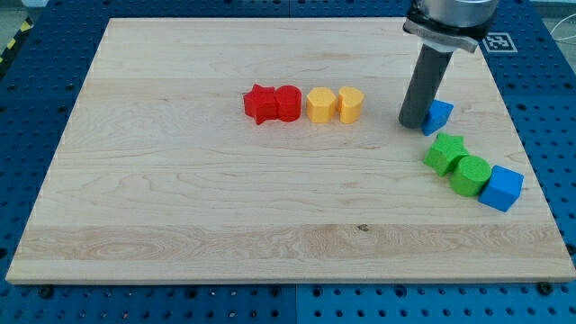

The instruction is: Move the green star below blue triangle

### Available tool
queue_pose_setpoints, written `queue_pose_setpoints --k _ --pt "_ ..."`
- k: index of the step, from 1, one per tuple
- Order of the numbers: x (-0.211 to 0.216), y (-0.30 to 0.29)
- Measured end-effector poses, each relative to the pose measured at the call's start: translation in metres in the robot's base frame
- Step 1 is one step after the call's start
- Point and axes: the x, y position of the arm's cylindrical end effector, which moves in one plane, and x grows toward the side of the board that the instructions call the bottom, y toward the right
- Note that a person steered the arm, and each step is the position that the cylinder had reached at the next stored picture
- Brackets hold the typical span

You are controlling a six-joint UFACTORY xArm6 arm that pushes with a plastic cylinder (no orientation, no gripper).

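Observation:
The green star (pixel 444 152) lies at the view's right on the wooden board (pixel 180 198). The blue triangle (pixel 439 115) sits just above it, partly hidden by my rod. My tip (pixel 414 123) rests on the board against the blue triangle's left side, above and left of the green star. A small gap separates the green star from the blue triangle.
A green round block (pixel 470 175) touches the green star's lower right, and a blue cube (pixel 501 188) touches that block. A row at the middle holds a red star (pixel 260 103), a red block (pixel 287 103), a yellow hexagon (pixel 319 104) and a yellow block (pixel 350 104).

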Motion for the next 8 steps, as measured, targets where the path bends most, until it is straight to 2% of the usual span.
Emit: queue_pose_setpoints --k 3,4,6,8 --pt "-0.006 0.056" --pt "0.001 0.024" --pt "0.045 -0.036" --pt "0.076 -0.027"
